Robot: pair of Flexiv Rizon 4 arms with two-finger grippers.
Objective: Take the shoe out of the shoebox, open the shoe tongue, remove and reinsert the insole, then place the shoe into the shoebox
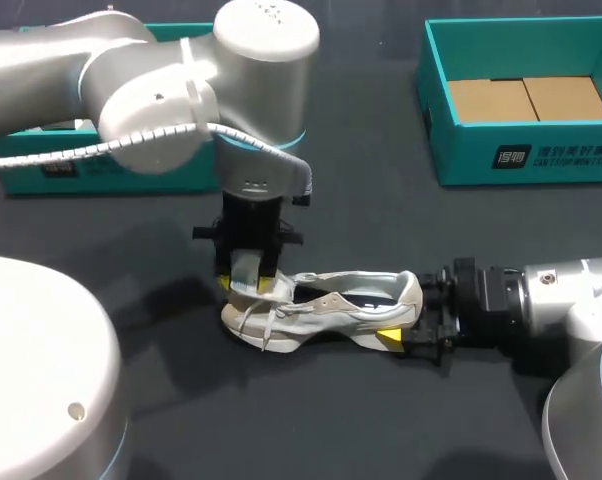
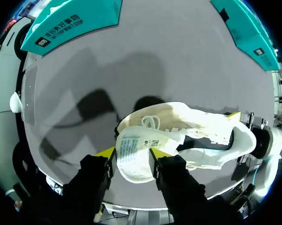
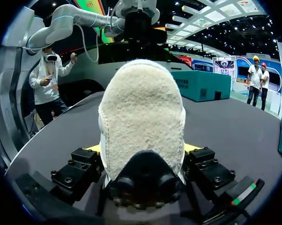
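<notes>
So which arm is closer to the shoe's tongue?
Left. The left gripper pinches the tongue itself, toward the shoe's front; the right gripper clamps the heel at the opposite end.

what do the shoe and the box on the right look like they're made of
Shoe: cream fabric upper, probably mesh with smoother synthetic overlays, matte. Its heel looks fleecy, with a nubby pile. Box: likely cardboard, teal printed outside with a slight sheen, and plain brown flaps on its floor.
</notes>
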